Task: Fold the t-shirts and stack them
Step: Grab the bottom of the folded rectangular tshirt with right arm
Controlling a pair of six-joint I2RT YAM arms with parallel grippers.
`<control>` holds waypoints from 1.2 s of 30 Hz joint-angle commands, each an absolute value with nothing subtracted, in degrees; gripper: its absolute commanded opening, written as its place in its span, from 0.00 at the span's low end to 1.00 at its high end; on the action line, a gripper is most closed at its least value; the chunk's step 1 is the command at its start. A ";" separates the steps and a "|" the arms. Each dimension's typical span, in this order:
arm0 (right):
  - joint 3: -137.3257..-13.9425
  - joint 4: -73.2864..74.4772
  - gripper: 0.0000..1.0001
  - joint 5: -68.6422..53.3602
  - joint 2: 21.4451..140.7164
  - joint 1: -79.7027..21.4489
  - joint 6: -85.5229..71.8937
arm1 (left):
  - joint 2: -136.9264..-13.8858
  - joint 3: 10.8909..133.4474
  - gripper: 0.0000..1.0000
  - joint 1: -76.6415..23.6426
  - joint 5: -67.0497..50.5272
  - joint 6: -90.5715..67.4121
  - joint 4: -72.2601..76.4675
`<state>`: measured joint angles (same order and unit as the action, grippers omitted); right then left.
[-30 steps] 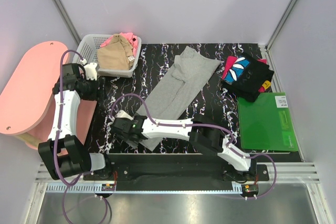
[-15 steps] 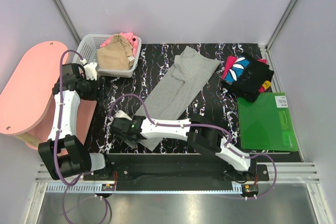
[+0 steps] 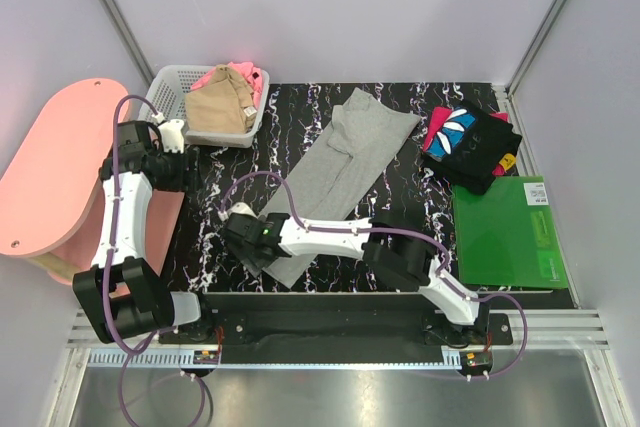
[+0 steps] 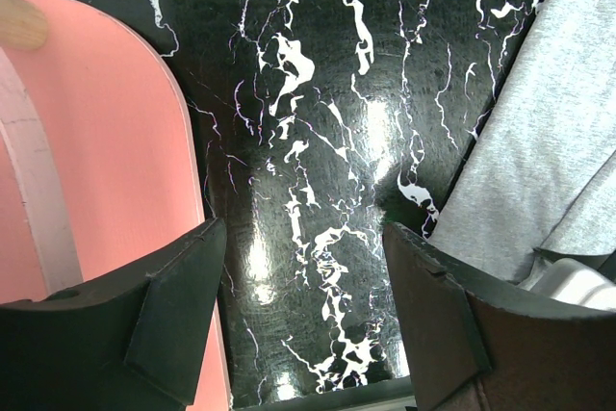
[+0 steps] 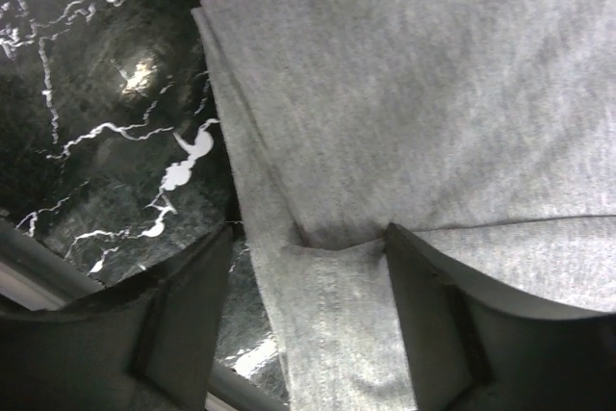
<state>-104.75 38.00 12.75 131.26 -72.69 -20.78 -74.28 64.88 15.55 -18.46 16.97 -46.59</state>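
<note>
The light-grey t-shirt [image 3: 340, 159], folded into a long strip, lies slantwise across the middle of the black marble table [image 3: 235, 162]. My right gripper [image 3: 252, 237] is low over its near left end. In the right wrist view it [image 5: 308, 267] is open, its jaws straddling the grey hem [image 5: 337, 315] without pinching it. My left gripper [image 3: 172, 135] hangs open beside the basket, with only bare table between its fingers [image 4: 300, 262]. A tan t-shirt [image 3: 218, 107] and a pink one [image 3: 247, 75] lie in the basket. The black printed t-shirt [image 3: 470, 142] lies folded at the right.
The white lattice basket [image 3: 165, 82] stands at the back left. A pink oval board [image 3: 45, 177] lies along the left, its edge [image 4: 106, 141] close under my left gripper. A flat green board [image 3: 508, 232] lies at the right front. The table's metal front rail [image 5: 38, 286] runs just beside my right gripper.
My right gripper has slid a little to the right onto the near end of the grey t-shirt and its jaws have narrowed somewhat. The left arm has stayed still.
</note>
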 commanded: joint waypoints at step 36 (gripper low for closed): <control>-109.25 54.67 0.00 9.13 123.05 -76.73 -18.72 | -74.18 68.55 0.70 17.75 -27.51 21.27 -48.07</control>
